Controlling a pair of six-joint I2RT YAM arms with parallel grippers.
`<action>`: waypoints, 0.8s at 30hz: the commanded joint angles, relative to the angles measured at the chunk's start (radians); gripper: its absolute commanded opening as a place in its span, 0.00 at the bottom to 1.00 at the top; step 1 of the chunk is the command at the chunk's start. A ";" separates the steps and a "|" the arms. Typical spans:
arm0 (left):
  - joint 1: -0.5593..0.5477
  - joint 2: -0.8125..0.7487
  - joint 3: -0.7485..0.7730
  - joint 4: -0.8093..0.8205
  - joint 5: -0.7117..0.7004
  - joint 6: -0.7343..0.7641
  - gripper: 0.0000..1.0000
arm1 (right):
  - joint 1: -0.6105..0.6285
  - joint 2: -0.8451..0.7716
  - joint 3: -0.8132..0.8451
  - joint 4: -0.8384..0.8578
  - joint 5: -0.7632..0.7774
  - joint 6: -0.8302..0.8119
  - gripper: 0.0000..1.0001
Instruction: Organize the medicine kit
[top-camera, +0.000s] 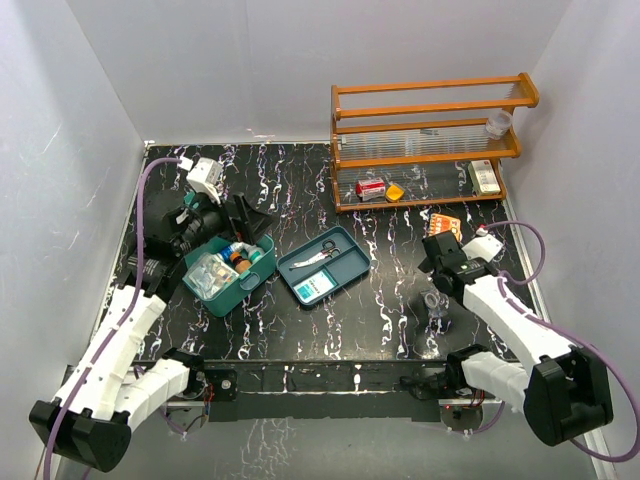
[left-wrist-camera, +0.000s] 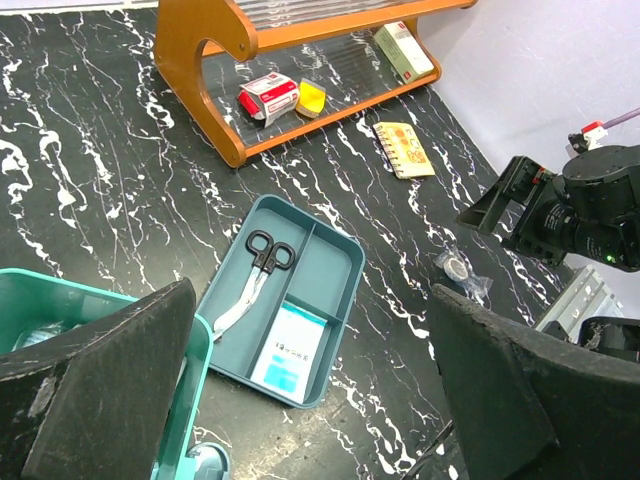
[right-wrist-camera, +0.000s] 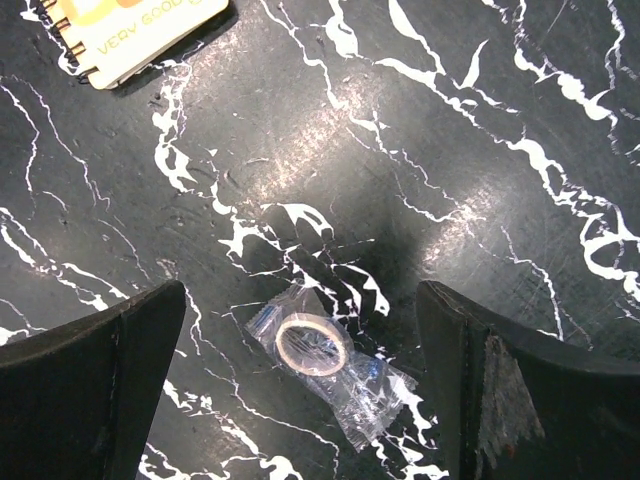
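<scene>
Now: I read this as the pick-up of a loose item bound for the medicine kit (top-camera: 243, 293).
Kit: it sits open at the left of the table, several items already inside, just beside the divided tray (top-camera: 350, 263).
Right gripper (right-wrist-camera: 302, 300): jaws spread wide with nothing between them, hanging over a bagged tape roll (right-wrist-camera: 312, 345) that lies on the table.
Left gripper (left-wrist-camera: 312, 300): also spread and empty, raised by the kit's edge.
Next move: I'd lower the right arm, centre the roll between the fingers, pinch, then carry it left to the kit.
Caution: the clear bag looks slippery and may slide out of a shallow pinch.
</scene>
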 joint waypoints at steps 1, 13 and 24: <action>0.003 0.019 0.039 0.048 0.033 -0.015 0.99 | -0.047 -0.043 -0.029 0.097 -0.089 -0.010 0.98; 0.002 0.041 0.033 0.063 0.033 -0.016 0.98 | -0.078 0.039 -0.051 0.155 -0.315 -0.122 0.91; 0.003 0.031 0.020 0.049 0.009 -0.007 0.98 | -0.078 0.111 -0.024 0.165 -0.617 -0.166 0.72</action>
